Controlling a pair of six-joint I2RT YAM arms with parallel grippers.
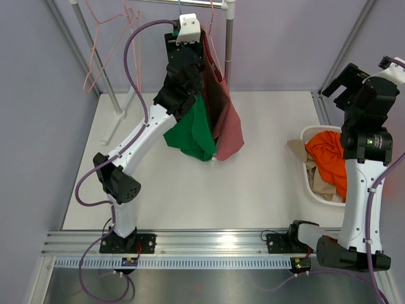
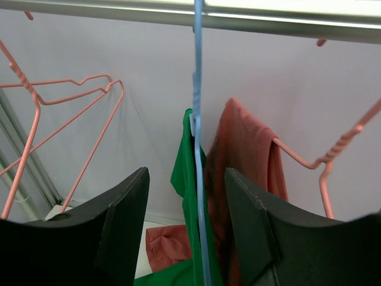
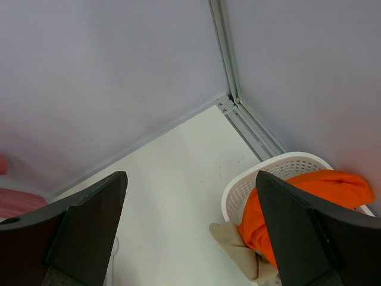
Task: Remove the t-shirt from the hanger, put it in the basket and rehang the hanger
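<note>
Left gripper (image 2: 186, 176): fingers spread, blue hanger (image 2: 197, 71) between them, green t-shirt (image 2: 181, 173) on it. Right gripper (image 3: 190, 179): fingers spread, holding nothing, near basket (image 3: 280, 162) of orange cloth (image 3: 309, 185).

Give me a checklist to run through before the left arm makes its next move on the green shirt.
1. Left gripper open: ok.
2. Blue hanger lined up between its fingers: ok, judging by the left wrist view.
3. Green t-shirt on that hanger: ok.
4. Red shirt clear of the grasp: not ok, it hangs right beside the green one.
5. Hanger hook seated on the rail: ok.
6. Right gripper open and away from the hangers: ok.
</note>
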